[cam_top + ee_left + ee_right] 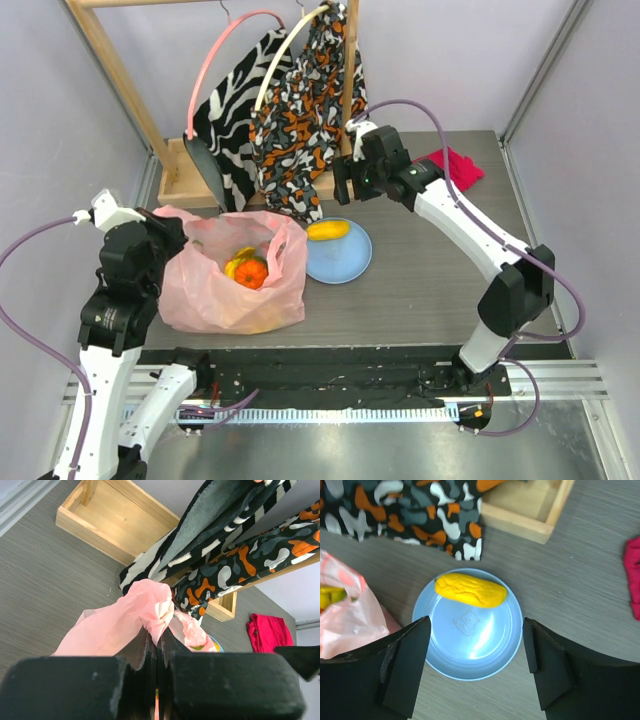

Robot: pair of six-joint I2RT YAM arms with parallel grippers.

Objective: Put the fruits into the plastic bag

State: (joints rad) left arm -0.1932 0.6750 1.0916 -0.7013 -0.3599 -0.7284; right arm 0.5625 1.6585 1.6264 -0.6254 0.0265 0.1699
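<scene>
**State of the task, fruits partly bagged.** The translucent pale-pink crinkly plastic bag (210,295) lies on the grey surface (420,290) at the left. Its rim is pinched between the closed left fingers (150,652), which hold the mouth up and open. The right fingers (402,670) are spread wide and empty, poised above the round blue plate (470,667).

Done: one round orange fruit (252,273) and one partly hidden yellow fruit (241,257) sit inside the bag. Whether more fruit lies beneath them cannot be told.

Left: one oblong yellow fruit (471,590) rests on the far side of the plate, just beside the bag. By this showing, it is the last piece outside.

Counts:
- one bag
- one plate
- three fruits visible, two bagged and one not
- one folded red cloth (455,163)
- two hanging patterned garments, one black-and-white (235,120) and one orange-and-black (300,130)
</scene>
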